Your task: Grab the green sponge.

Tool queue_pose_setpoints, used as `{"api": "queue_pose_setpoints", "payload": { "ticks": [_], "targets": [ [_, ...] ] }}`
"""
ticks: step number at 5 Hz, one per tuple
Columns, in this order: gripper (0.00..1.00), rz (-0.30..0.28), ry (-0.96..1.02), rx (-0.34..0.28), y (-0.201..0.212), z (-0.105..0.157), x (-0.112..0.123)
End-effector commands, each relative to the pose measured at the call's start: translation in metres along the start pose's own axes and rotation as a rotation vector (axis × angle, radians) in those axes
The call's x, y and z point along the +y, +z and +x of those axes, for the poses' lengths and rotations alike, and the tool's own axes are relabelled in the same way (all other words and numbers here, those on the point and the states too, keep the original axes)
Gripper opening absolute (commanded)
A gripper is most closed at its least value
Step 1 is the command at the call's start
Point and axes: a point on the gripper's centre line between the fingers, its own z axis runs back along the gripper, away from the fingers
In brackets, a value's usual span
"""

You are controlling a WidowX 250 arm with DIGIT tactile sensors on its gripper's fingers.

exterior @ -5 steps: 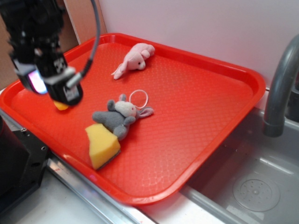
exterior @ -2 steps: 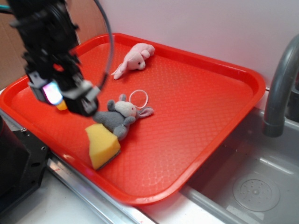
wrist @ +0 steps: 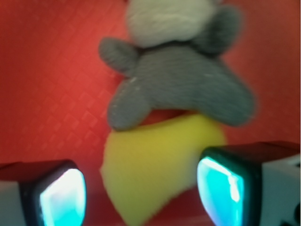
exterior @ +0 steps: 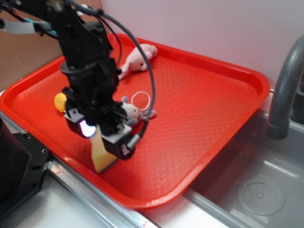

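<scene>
The green sponge (exterior: 101, 154) is a yellow foam wedge lying on the red tray (exterior: 199, 109) near its front edge, mostly hidden by my arm in the exterior view. In the wrist view the green sponge (wrist: 157, 165) lies between and below my two lit fingers, against the grey plush (wrist: 181, 89). My gripper (exterior: 102, 137) (wrist: 141, 193) hangs open just above the sponge, one finger on each side, not touching it. The sponge's dark green layer shows as a thin edge in the exterior view.
The grey plush mouse (exterior: 129, 111) lies just behind the sponge, next to a white ring (exterior: 141, 99). A pink plush (exterior: 137, 59) lies at the tray's back. A small yellow duck (exterior: 60, 102) sits left. A grey tap (exterior: 285, 90) and sink (exterior: 256, 190) are on the right.
My gripper has moved right and forward, from above the yellow duck to over the sponge, and lower. The sponge and the toys have not moved.
</scene>
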Motion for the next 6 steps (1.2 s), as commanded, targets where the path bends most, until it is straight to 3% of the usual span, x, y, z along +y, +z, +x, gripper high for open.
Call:
{"api": "queue_pose_setpoints", "payload": {
  "ticks": [1,2,3,4,6],
  "targets": [
    [0.0,-0.048,-0.016,0.004,-0.011,0.0,-0.004],
    [0.0,-0.04,-0.015,0.015,-0.006,0.002,0.0],
    [0.0,-0.018,-0.015,-0.015,0.01,0.003,0.001],
    [0.0,-0.043,-0.051,-0.097,0.061,0.005,-0.001],
    [0.0,-0.012,-0.001,-0.188,0.165,0.011,0.021]
  ]
}}
